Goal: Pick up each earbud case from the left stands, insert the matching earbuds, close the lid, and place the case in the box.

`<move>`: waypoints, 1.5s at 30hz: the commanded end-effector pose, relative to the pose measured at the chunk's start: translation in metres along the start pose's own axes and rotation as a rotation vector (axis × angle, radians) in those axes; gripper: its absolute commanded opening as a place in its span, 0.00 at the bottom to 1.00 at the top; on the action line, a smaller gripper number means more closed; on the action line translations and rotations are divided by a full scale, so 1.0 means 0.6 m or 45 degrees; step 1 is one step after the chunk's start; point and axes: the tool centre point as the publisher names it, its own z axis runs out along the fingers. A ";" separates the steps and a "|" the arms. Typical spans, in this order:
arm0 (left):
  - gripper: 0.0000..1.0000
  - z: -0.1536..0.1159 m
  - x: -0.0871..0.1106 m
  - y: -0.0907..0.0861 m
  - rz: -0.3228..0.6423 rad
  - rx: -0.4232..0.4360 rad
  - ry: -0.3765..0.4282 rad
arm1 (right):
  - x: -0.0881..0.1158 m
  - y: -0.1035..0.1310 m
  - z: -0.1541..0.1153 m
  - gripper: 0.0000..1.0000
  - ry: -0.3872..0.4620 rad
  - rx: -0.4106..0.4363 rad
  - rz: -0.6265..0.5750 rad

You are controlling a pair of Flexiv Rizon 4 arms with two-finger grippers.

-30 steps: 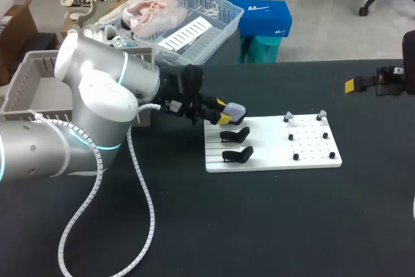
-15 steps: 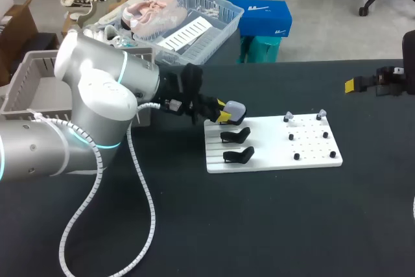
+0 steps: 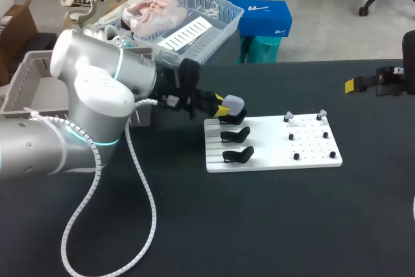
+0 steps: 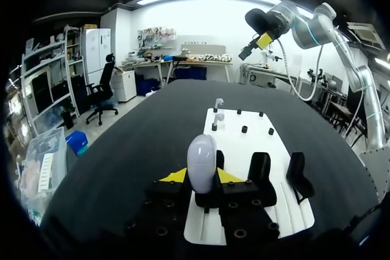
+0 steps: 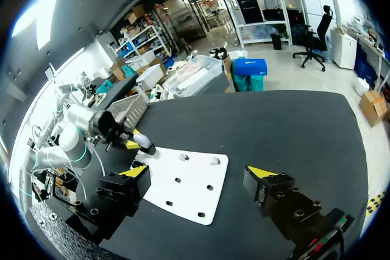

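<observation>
Black and matte, the bench runs wide under bright overhead light, with a white board lying flat near its middle. The pale lilac earbud case is at the board's 10 o'clock corner. The left claw is closed on it, one yellow tip pressing each side. The case hangs just over the topmost black stand; I cannot tell whether the two touch.

Seen from the left wrist, the case's long axis runs on ahead in line with the fingers. Its rounded end points away from the claw, toward the far end of the board. From the overhead camera that heading is roughly 3 o'clock.

Below the held case, at the board's 9 and 8 o'clock, stand two more black stands. Across the board, along its 1 o'clock edge, two pale earbuds sit on posts, and small black pegs dot the surface beneath them.

The left arm comes in from 9 o'clock, with a white coiled cable drooping from it over the cloth. Behind its elbow, at the bench's 10 o'clock, is a grey box with slatted walls. The right claw hangs out by the 3 o'clock edge, well apart from the board, fingers spread wide with nothing gripped.
</observation>
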 end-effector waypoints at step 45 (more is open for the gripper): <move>0.00 -0.009 -0.159 -0.079 0.002 -0.263 -0.165 | -0.032 0.179 0.198 1.00 0.322 -0.335 -0.427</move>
